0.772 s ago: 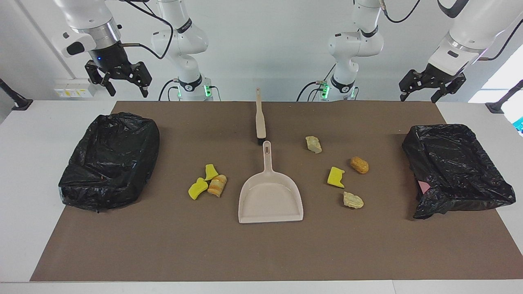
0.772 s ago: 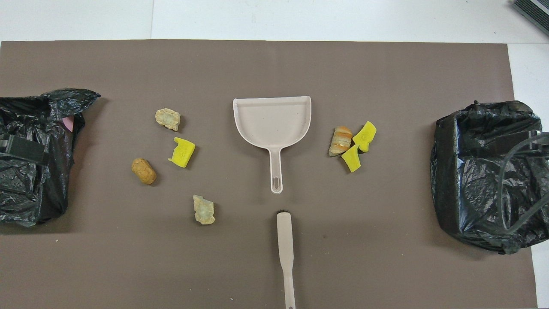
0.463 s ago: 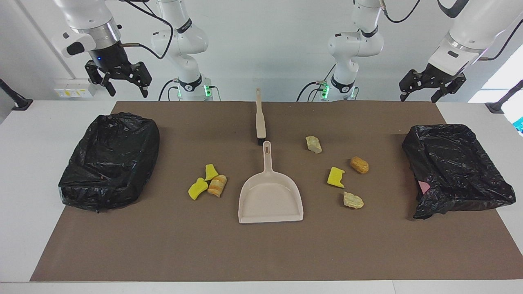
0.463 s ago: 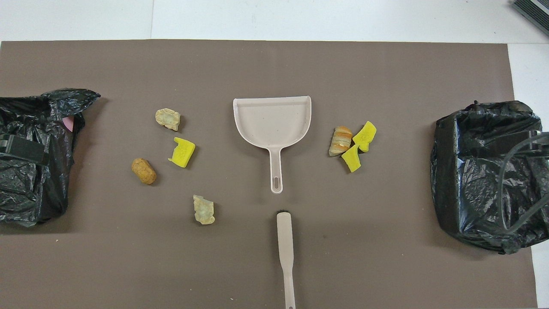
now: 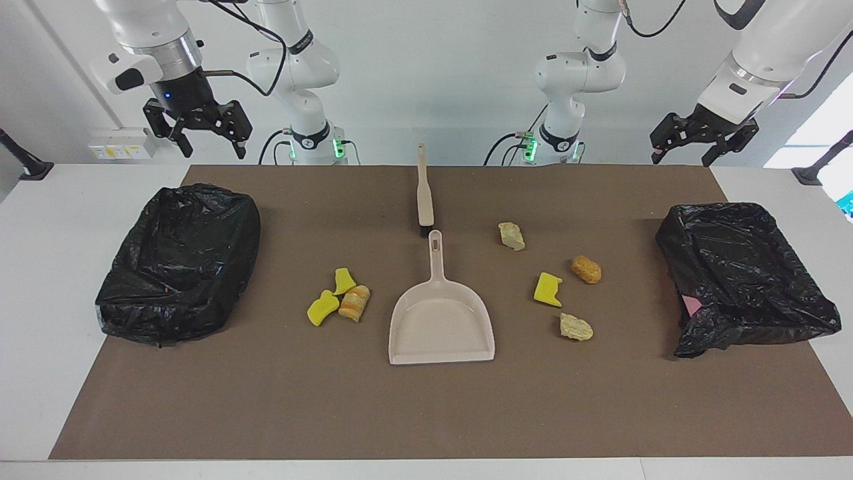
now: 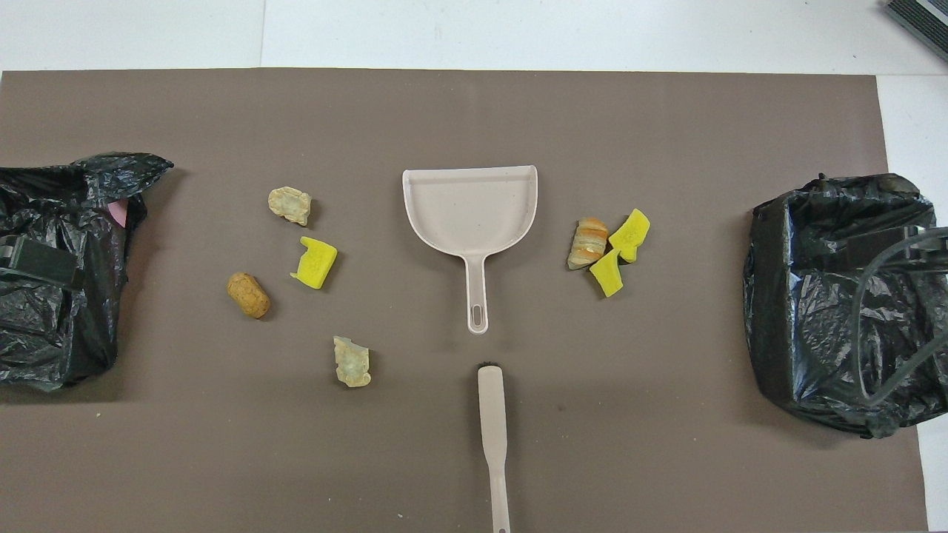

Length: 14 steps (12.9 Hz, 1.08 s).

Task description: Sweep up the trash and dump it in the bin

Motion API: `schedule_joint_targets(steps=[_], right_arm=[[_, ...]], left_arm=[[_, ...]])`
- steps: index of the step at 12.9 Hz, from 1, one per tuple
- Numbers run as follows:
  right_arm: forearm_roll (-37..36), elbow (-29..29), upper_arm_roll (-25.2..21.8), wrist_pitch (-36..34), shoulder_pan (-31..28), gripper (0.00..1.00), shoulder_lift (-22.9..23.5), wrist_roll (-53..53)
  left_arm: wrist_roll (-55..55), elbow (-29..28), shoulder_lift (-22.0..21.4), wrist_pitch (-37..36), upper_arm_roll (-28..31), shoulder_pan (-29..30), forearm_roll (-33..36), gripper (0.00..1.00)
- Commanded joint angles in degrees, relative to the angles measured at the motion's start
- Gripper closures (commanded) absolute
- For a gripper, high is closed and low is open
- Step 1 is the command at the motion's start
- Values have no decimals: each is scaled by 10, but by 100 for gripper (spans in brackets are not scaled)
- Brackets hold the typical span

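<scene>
Both hands raised, fingers apart, empty: right hand [image 5: 198, 137] over bench edge by one bin [image 5: 176, 260], left hand [image 5: 703, 143] likewise. Grab brush [image 5: 424, 193] and dustpan [image 5: 441, 320] handles squarely first. Trash [image 5: 346, 300] lies scattered either side of dustpan.

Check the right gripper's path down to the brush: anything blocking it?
Nothing visible. The right gripper, jaws open, hangs near the robots' edge of the table by the black-bagged bin. The brush lies on bare mat between the arm bases, handle toward the robots, just short of the dustpan handle tip. Only open mat lies between.
</scene>
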Motion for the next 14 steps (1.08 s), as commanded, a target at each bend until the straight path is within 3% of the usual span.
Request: schedule_joint_targets(steps=[1,8,12,14], right_arm=[[1,-3,2,8,-11,0,-3,-11],[3,-3,2,23,-10,0,-1,-9],[3,-3,1,37,-11,0,0,-9],[3,-4,0,31,-11,0,-2,-9]], left_arm=[[5,-14,-15,-9,2,0,-14,0],[5,-110,-43,55,-2,-12,-115,0],[-6,-184,-54,127,-6,-100,-126,0],[-62,-230,-68,182,-6,-145,-126,0]])
